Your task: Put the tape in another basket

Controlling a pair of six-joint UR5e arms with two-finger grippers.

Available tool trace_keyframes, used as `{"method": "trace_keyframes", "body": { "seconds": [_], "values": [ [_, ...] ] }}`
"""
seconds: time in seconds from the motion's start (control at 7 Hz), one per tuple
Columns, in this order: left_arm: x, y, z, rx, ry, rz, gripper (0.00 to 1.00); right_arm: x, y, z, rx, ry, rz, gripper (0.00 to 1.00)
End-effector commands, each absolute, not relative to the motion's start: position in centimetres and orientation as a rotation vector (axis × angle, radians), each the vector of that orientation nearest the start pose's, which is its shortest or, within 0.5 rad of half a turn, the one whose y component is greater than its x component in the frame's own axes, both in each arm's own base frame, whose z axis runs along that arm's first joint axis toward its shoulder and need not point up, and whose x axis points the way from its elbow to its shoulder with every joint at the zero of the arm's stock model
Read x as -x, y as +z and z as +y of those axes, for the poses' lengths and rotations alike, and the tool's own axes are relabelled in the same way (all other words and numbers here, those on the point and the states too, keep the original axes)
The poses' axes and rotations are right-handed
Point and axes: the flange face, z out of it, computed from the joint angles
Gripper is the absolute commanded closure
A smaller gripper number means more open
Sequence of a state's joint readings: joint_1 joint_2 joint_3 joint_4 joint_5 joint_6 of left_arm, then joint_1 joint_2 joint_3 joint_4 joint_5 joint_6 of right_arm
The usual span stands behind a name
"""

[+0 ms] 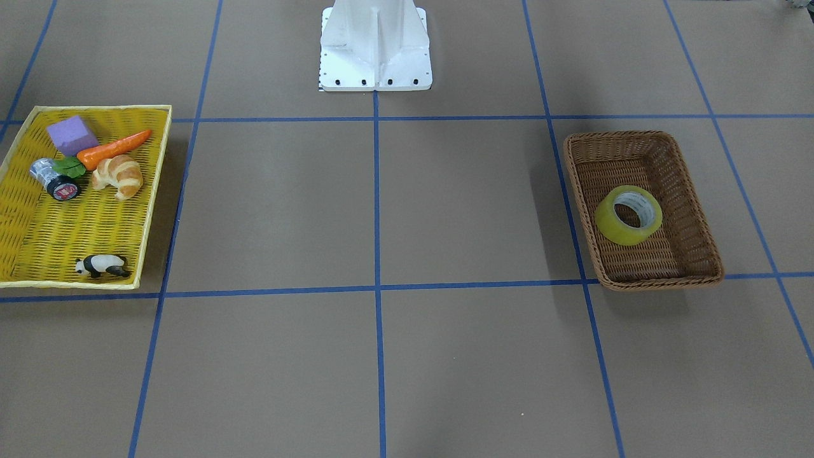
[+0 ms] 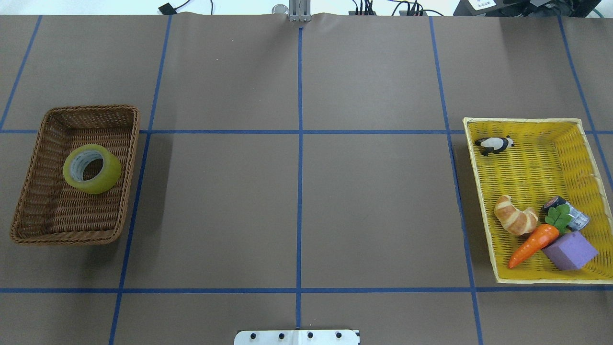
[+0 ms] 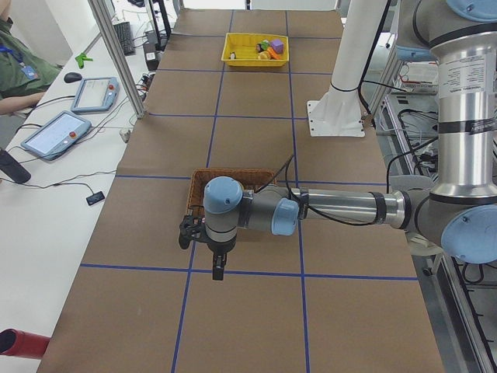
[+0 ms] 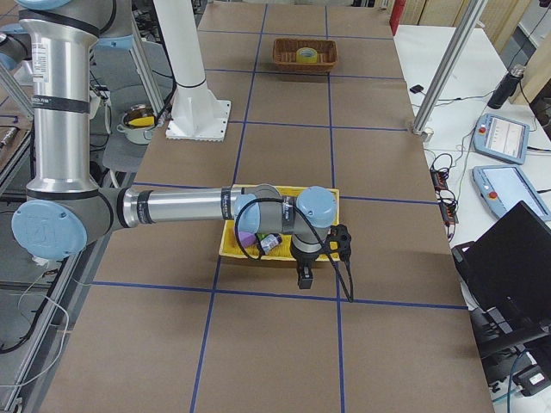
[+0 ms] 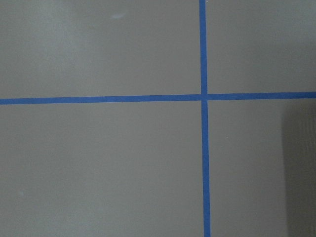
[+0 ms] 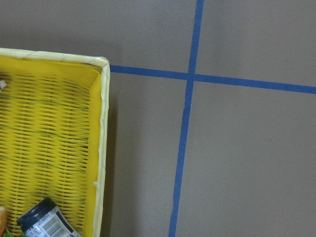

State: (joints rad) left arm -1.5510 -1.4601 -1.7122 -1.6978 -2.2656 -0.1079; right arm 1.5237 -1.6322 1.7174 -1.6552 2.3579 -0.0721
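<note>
The yellow tape [image 1: 612, 229] lies flat in the brown wicker basket [image 1: 642, 135], alone. It shows the same way in the overhead view: the tape [image 2: 113, 175] in the basket [image 2: 91, 108] at the left. My left gripper [image 3: 218, 268] shows only in the exterior left view. It hangs above the table on the near side of the basket [image 3: 233, 175]. My right gripper [image 4: 305, 277] shows only in the exterior right view, over the near edge of the yellow tray [image 4: 225, 245]. I cannot tell whether either is open or shut.
The yellow woven tray [image 2: 479, 191] at the right holds a croissant [image 2: 515, 219], a carrot [image 2: 531, 244], a purple block [image 2: 570, 251], a silver cylinder [image 2: 572, 218] and a panda figure [image 2: 494, 143]. The robot's white base [image 1: 375, 44] stands at the table's edge. Blue tape lines cross the brown table.
</note>
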Motion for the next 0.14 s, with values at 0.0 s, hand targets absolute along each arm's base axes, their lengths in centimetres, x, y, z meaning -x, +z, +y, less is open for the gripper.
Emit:
{"method": "trace_keyframes", "body": {
  "seconds": [0.0],
  "values": [
    [6.04, 63.28, -45.62, -0.106, -0.029, 0.702, 0.01, -4.03, 62.29, -46.69, -0.011, -0.114, -0.792, 0.00]
  ]
}}
